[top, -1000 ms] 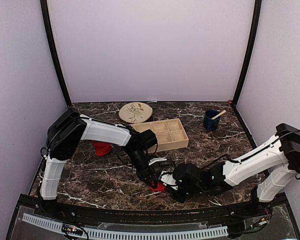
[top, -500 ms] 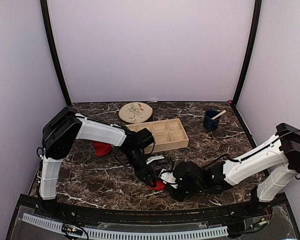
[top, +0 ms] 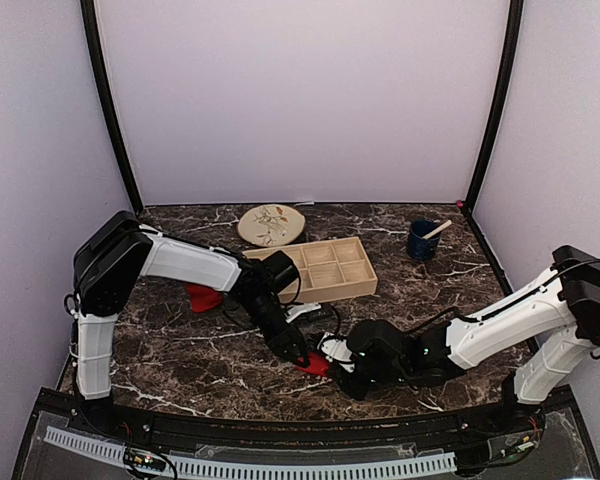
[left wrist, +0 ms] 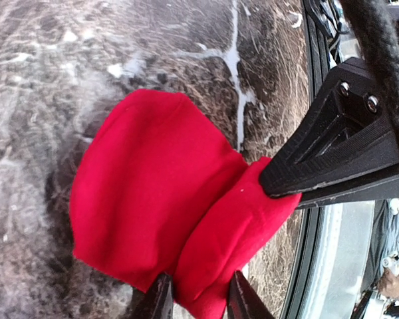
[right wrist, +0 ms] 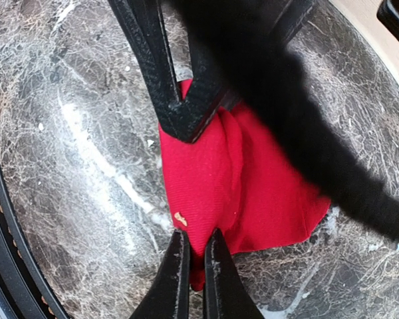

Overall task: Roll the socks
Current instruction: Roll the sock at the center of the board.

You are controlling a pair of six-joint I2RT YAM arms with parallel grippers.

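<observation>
One red sock point(top: 313, 365) lies partly folded on the marble near the front edge, between both grippers. In the left wrist view this sock point(left wrist: 146, 199) has a thick rolled fold, and my left gripper point(left wrist: 201, 300) stands open with a finger on each side of that fold. My right gripper point(right wrist: 195, 269) is shut on the sock point(right wrist: 206, 186), pinching its near edge. The two grippers meet over it in the top view, the left point(top: 302, 354) from the upper left and the right point(top: 330, 361) from the right. The other red sock point(top: 204, 296) sits as a lump at the left.
A wooden tray point(top: 325, 268) with compartments stands behind the grippers. A patterned plate point(top: 271, 224) lies at the back, and a blue cup point(top: 421, 240) with a stick in it at the back right. The table's black front rail point(left wrist: 319, 219) runs close to the sock.
My left gripper's jaws have spread apart around the sock's fold. The left arm has drawn slightly left and back. My right gripper stays pinched on the sock.
</observation>
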